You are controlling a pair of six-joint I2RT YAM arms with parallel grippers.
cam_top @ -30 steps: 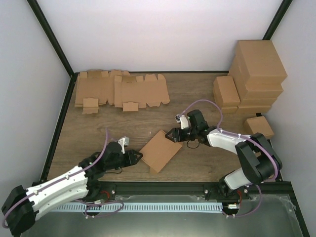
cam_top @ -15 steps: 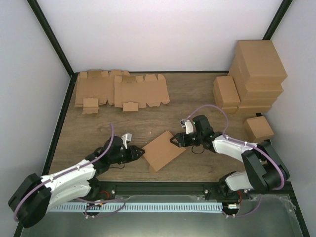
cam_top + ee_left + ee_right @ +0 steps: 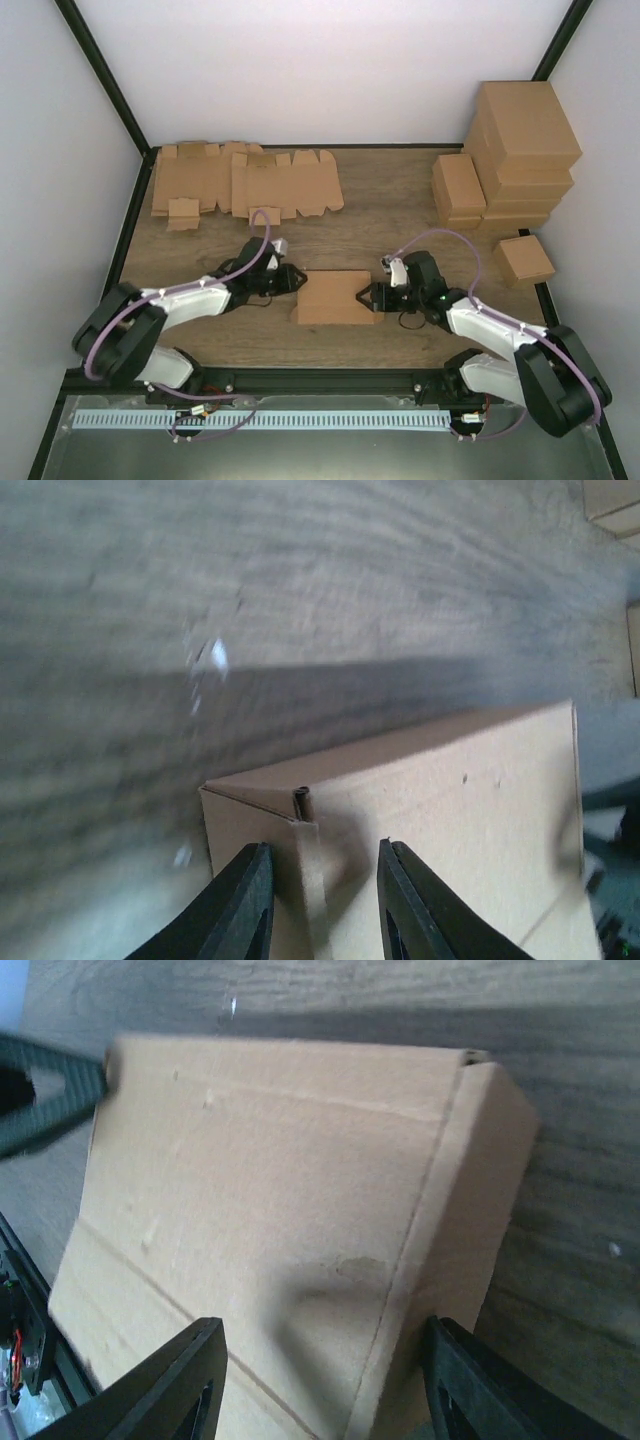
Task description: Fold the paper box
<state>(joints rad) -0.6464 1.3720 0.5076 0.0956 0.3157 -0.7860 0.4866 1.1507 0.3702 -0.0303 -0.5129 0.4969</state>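
The paper box [image 3: 335, 298] lies flat in the middle of the table [image 3: 400, 215], closer to the near edge than the far one, with its long sides running left to right. It looks mostly folded up, an oblong shape with the lid's front flap still sticking out on the near side.

My left gripper [image 3: 290, 278] is at its left end. The jaws there stand narrow, the fingertips [image 3: 252, 880] just over the end corner, and I see no cardboard pinched between them. My right gripper [image 3: 368, 296] is at the right end with its jaws spread wider, straddling the corner where the top panel meets the end wall, and again I see nothing clamped.

At the left corner a small tab edge shows in the seam, so I judge that end is not fully tucked.

I expect the box to be very light and to slide easily on the smooth wood, which is why an end needs bracing while the other is pressed. The thin board is stiff along creases and corners but would dent mid-panel, so I would take hold at the end edges, gently.

Farther off, flat blanks [image 3: 245, 185] lie along the far edge toward the left corner. Finished boxes [image 3: 520, 150] are stacked in the far right corner, with a loose one [image 3: 524, 260] nearer by the right edge.
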